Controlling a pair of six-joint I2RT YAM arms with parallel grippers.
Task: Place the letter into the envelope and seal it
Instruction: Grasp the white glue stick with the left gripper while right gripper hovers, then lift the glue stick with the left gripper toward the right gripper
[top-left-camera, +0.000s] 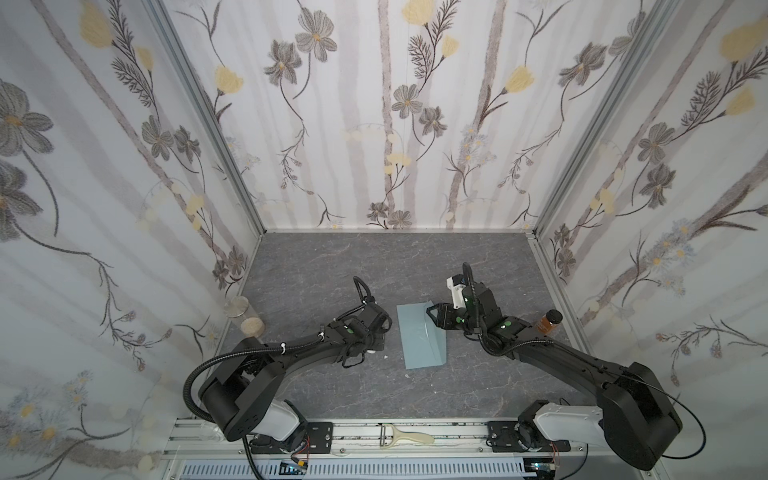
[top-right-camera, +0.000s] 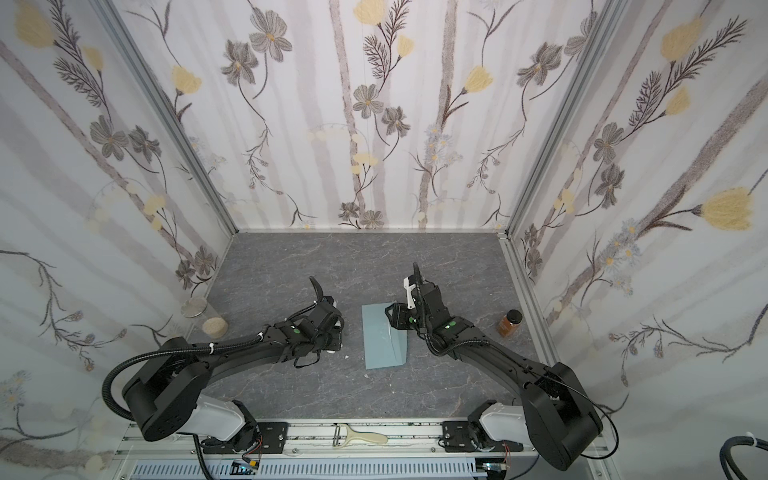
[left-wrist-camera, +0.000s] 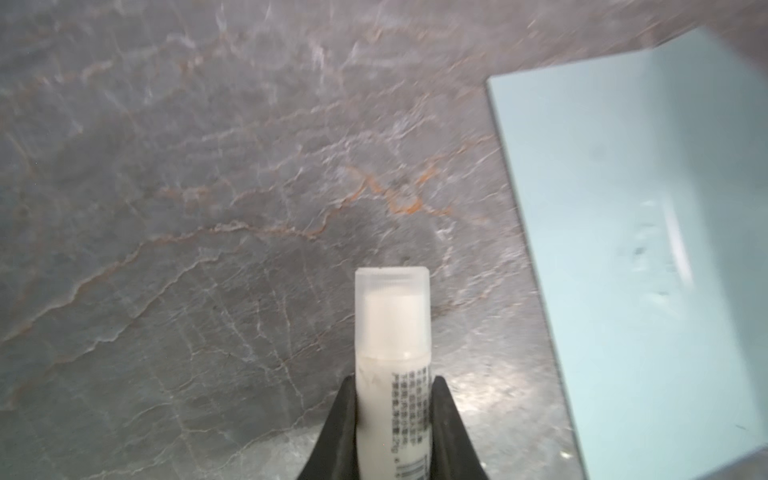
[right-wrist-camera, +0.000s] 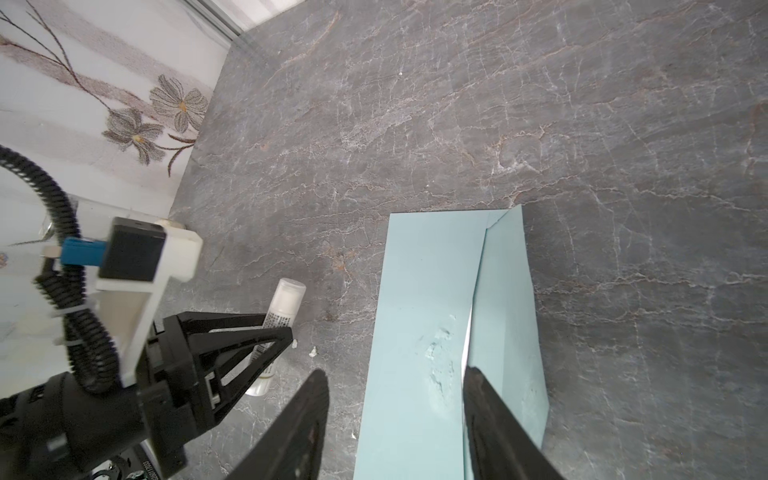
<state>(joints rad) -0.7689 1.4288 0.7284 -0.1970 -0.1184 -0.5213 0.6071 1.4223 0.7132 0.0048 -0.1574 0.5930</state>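
Blue-grey envelope (right-wrist-camera: 415, 291), flap part-folded, face scuffed, left hand (left-wrist-camera: 395, 382) pinching glue stick (left-wrist-camera: 392, 316), right hand (right-wrist-camera: 395, 372) spread

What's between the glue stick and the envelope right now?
Just bare grey tabletop between the glue stick and the envelope, plus a few tiny white scraps near the stick. The right wrist view shows the gap best.

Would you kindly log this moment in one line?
left hand: shut on glue stick | right hand: open over envelope
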